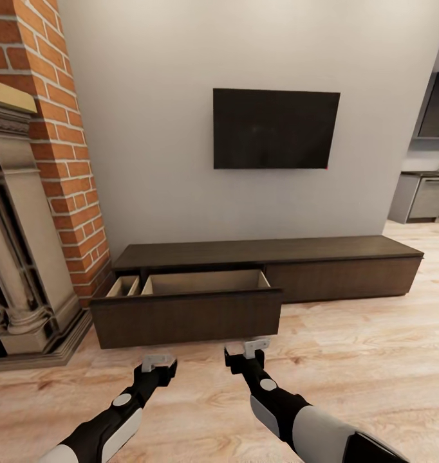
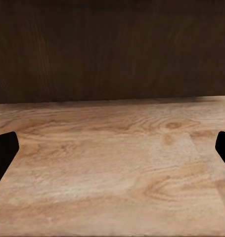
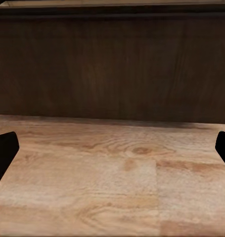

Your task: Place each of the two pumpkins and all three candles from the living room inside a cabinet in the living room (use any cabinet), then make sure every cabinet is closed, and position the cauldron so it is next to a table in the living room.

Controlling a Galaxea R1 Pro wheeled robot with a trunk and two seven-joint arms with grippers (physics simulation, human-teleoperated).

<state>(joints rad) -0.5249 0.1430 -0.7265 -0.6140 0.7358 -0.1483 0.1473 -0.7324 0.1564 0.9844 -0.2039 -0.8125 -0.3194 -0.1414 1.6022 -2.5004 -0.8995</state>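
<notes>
**A:** What are your hands doing right now?

**B:** Nearest to me, both arms reach forward low over the wooden floor (image 1: 374,360). My left gripper (image 1: 158,366) is spread wide; at my left wrist I see a dark fingertip (image 2: 3,153) at each edge with bare floorboards between. My right gripper (image 1: 248,353) is spread the same way, with its fingertips (image 3: 3,150) far apart and nothing between them. Neither hand carries anything.

**A:** And just beyond them?

**B:** The open drawer (image 1: 187,315) of the cabinet (image 1: 271,251). Its dark front stands close before both grippers, and both wrist cameras face that brown panel. The drawer is pulled out toward me on the cabinet's left half, so I can see down into its light tan inside, split by a divider into a narrow left part and a wide right part. From here I see nothing lying in it, though the front panel hides the near floor of it.

**A:** Why hold your hands there?

**B:** I judge they sit level with the drawer front so I can push it shut, or simply wait while empty. The right drawer front looks closed.

**A:** Farther off?

**B:** A brick fireplace (image 1: 33,212) at the left, a dark television (image 1: 275,128) on the wall above the cabinet, and a kitchen (image 1: 429,193) far right.
</notes>
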